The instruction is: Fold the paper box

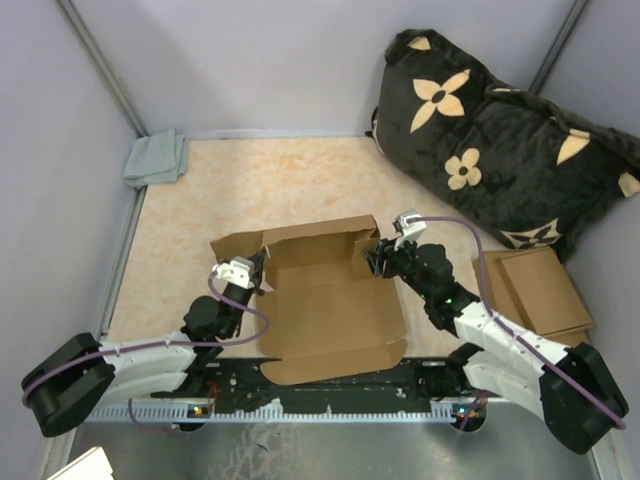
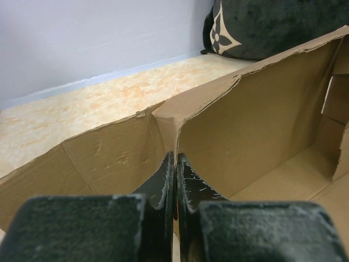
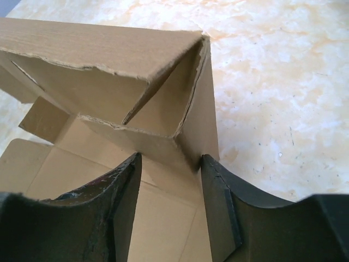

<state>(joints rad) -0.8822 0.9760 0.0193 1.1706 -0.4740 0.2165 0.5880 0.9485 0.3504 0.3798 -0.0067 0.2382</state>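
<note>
The paper box (image 1: pixel 325 300) lies mid-table, a brown cardboard mailer with its back wall and side flaps partly raised and its front flap flat. My left gripper (image 1: pixel 250 275) is at the box's left rear corner. In the left wrist view its jaws (image 2: pixel 175 155) are shut on the thin edge of the raised left wall (image 2: pixel 262 109). My right gripper (image 1: pixel 380 258) is at the right rear corner. In the right wrist view it (image 3: pixel 170 158) is open and straddles the folded corner (image 3: pixel 98 49), with the right finger (image 3: pixel 218 185) against the outer wall.
A black pillow with tan flowers (image 1: pixel 500 140) lies at the back right. A stack of flat brown cardboard pieces (image 1: pixel 540 290) sits at the right edge. A grey cloth (image 1: pixel 157 158) lies at the back left corner. Grey walls enclose the table.
</note>
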